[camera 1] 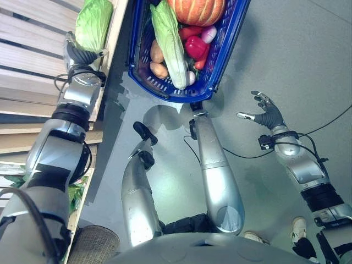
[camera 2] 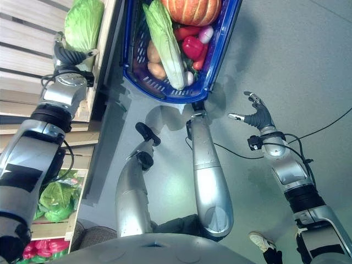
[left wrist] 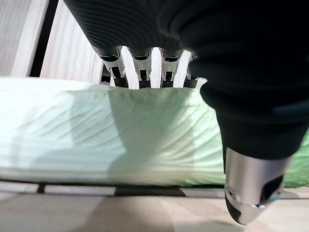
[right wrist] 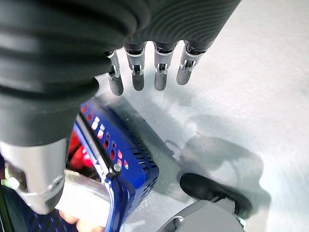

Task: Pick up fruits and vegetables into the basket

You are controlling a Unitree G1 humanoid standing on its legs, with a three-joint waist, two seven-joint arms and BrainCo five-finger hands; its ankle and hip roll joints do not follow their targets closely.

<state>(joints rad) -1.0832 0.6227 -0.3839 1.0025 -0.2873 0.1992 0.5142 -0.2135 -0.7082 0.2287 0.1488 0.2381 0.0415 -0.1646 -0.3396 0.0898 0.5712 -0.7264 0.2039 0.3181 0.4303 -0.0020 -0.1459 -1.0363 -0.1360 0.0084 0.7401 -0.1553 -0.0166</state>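
The blue basket (camera 1: 223, 52) already holds a pumpkin (camera 1: 196, 9), napa cabbage (camera 1: 168, 41) and red peppers (camera 1: 195, 47), while the left hand (camera 1: 78, 53) is open over a green cabbage (camera 1: 93, 23) on the wooden shelf (camera 1: 33, 60) and the right hand (camera 1: 268, 114) hangs released, empty.

Greens, reds and orange against blue and grey

Blue perforated basket (camera 1: 220, 60) holds a ribbed orange pumpkin (camera 1: 196, 10), red pepper (camera 1: 195, 46) and pale-green cabbage (camera 1: 169, 41); another light-green veined cabbage (camera 1: 93, 25) lies on the pale wooden shelf (camera 1: 27, 60).
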